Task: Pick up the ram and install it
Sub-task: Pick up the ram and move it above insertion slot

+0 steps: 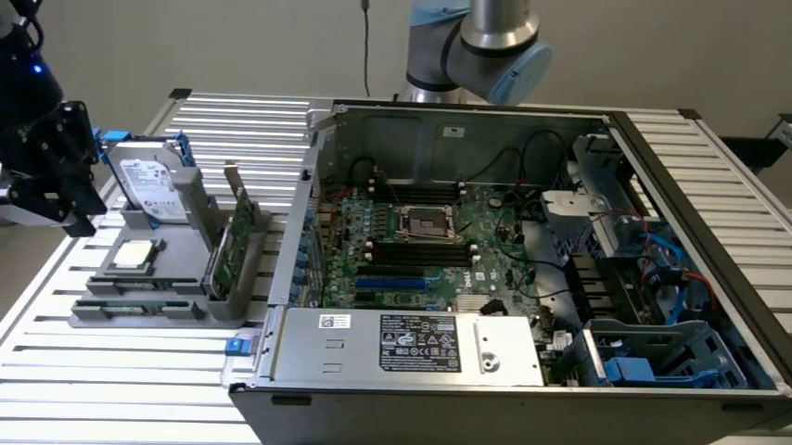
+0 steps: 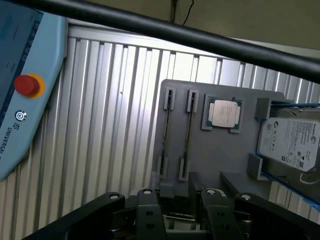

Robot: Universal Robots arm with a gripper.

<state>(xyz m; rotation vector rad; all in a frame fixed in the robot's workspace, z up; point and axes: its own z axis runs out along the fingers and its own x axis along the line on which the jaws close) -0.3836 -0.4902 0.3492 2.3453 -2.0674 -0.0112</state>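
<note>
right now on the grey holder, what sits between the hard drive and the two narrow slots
The square processor chip, in its own recess, lies between the hard drive and the two narrow slots; the wrist view shows it.

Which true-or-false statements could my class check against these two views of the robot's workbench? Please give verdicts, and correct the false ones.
1. The computer case is open, with its motherboard showing. True.
2. The hard drive sits inside the computer case. False: it stands in the gray holder beside the case.
3. The gripper reaches into the computer case. False: it is by the gray holder, jaws open.
4. A processor lies in the gray holder. True.
5. The round button on the pendant is green. False: it is red.
</note>
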